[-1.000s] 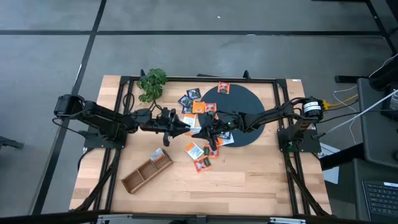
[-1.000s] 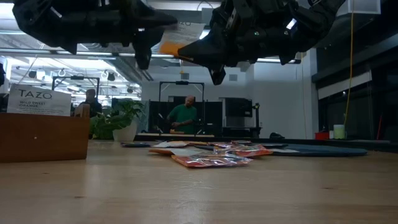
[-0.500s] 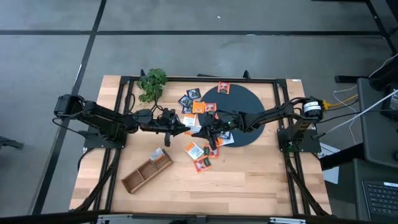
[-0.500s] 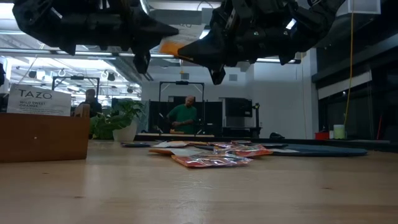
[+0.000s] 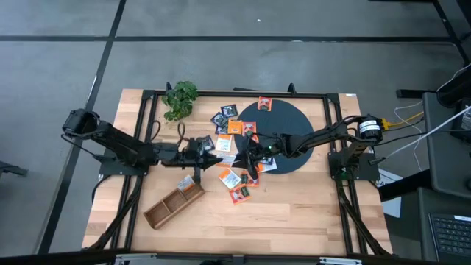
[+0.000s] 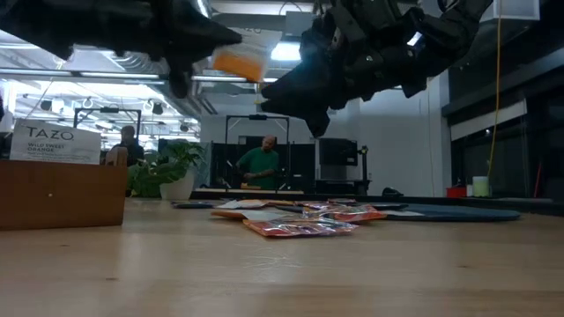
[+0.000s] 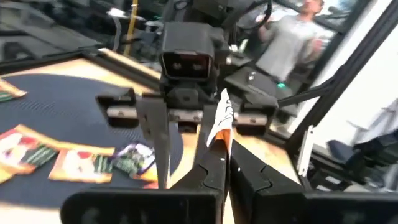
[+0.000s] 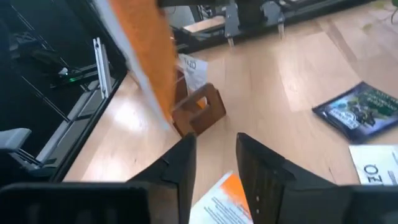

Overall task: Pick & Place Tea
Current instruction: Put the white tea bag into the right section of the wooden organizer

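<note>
Now the small orange-and-white paper tea sachet (image 6: 240, 60) sits pinched in the left end effector (image 6: 204, 40), released since by the spread right end effector (image 6: 284, 92).

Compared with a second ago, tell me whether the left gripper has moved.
Yes. The left gripper, shut on an orange tea bag, has pulled back from the dark disc toward the wooden tray.

From above, you can't read any print on the sachets (image 5: 234, 178): too small. In the low view both arms are cut off by the top edge. In the right wrist view the orange sachet (image 8: 144, 59) is blurred and runs off the top edge. The person (image 7: 292, 43) behind the bench is blurred.
</note>
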